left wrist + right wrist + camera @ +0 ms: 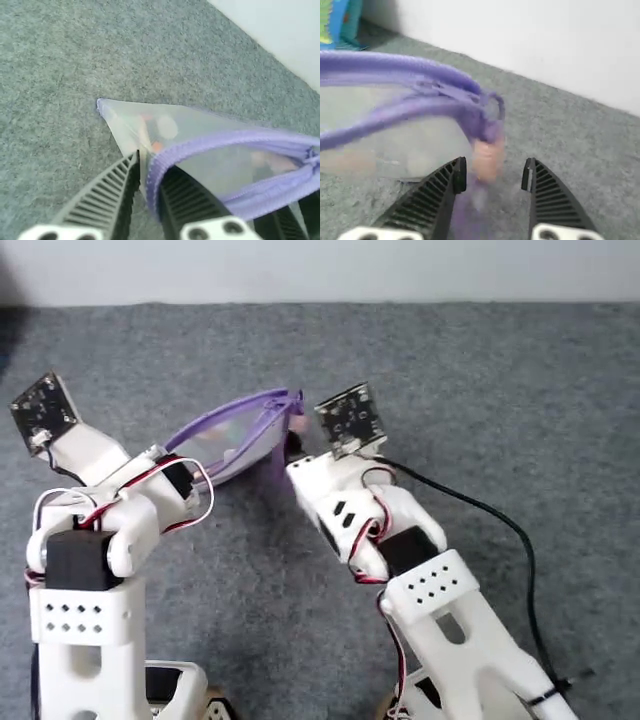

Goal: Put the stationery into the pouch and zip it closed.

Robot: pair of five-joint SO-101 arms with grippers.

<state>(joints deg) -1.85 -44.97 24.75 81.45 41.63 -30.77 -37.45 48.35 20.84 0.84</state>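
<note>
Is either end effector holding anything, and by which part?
The left end effector pinches the clear plastic pouch with purple zipper by its zipper rim; right end effector stands open at the zipper pull.

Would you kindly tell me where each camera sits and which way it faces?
High view: fixed above the table, looking down; both arms show, the pouch between them.
Left wrist view: on that wrist, looking along the left pincer, shut on the pouch's edge.
Right wrist view: on that wrist, looking along the open right pincer at the zip pull.
Shared: the pouch.
</note>
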